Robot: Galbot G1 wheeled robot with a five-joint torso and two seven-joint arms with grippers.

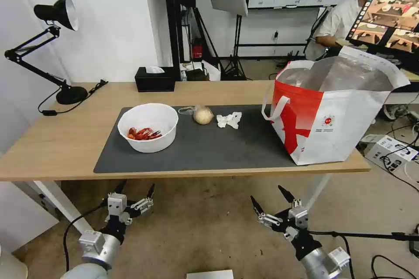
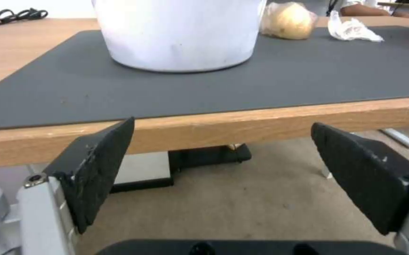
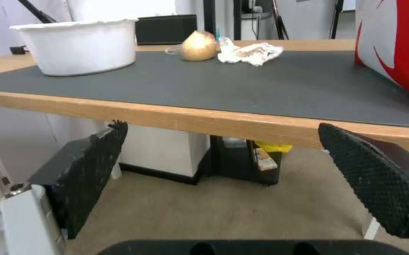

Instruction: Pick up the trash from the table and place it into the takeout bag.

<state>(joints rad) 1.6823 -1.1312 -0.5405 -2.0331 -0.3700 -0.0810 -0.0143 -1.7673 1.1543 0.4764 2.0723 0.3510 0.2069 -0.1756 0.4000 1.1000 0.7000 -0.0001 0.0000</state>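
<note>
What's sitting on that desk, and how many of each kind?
Bowl: 1
Bagged bun: 1
Tissue: 1
Takeout bag: 1
Tissue box: 1
Lamp: 1
Mat: 1
Total: 7

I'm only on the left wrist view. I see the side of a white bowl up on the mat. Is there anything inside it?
Observer: Yes. The head view shows red crayfish shells in the bowl.
Operator: I see only a red sliver at the mat's edge. Is that the bag?
Observer: Yes. The bag stands upright on the table's right end, mouth open, foil lining showing.
Operator: Where is the right gripper?
Observer: The right gripper is open, below the table's front edge, facing the mat between the tissue and the bag. The left gripper is open too, low before the bowl.
</note>
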